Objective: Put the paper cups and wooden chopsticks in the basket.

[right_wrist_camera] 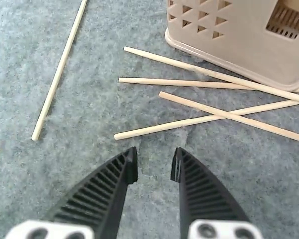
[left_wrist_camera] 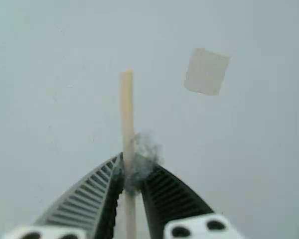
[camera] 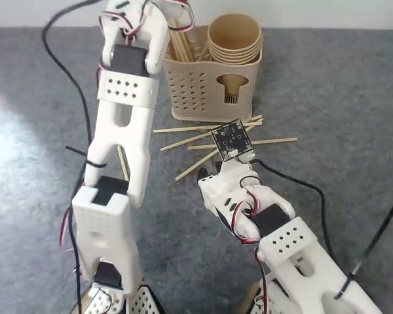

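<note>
Half done, seemingly: clamps one chopstick [left_wrist_camera: 126, 109] in the left end effector [left_wrist_camera: 132, 172] by the basket [camera: 190, 91] at 12 o'clock to drop beside the paper cups [camera: 234, 39], hangs the right end effector [right_wrist_camera: 153, 164] parted over loose chopsticks [right_wrist_camera: 189, 122] at its 6 o'clock.

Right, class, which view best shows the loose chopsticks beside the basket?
The right wrist view: the loose chopsticks lie unobstructed beside the basket, just ahead of the open right gripper. The high view has them partly behind that arm's camera board. The left wrist view faces a wall, the left gripper clamping another chopstick.
</note>
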Action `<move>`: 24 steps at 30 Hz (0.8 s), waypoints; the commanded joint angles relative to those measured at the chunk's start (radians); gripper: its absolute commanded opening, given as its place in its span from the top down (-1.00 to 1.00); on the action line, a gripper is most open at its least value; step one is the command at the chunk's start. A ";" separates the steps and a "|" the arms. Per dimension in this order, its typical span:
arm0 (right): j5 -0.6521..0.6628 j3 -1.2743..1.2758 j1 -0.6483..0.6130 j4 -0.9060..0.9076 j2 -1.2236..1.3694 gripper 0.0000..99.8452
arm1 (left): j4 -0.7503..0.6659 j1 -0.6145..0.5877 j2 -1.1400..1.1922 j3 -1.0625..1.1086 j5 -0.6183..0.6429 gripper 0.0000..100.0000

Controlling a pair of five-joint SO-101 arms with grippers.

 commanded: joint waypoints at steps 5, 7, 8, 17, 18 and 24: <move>0.021 -0.006 -0.001 -0.024 -0.030 0.75 | -0.084 -0.006 0.068 -0.039 -0.009 0.98; 0.021 -0.006 -0.001 -0.024 -0.030 0.75 | -0.087 -0.006 0.084 -0.039 -0.009 0.98; 0.021 -0.006 -0.001 -0.024 -0.030 0.75 | -0.087 -0.006 0.091 -0.039 -0.009 0.98; 0.021 -0.006 0.001 -0.024 -0.030 0.75 | -0.081 -0.009 0.129 -0.031 -0.005 0.86; 0.021 -0.006 0.001 -0.024 -0.030 0.75 | -0.069 -0.008 0.129 -0.031 -0.002 0.77; 0.021 -0.006 0.001 -0.022 -0.030 0.75 | 0.066 -0.006 0.120 -0.054 0.002 0.38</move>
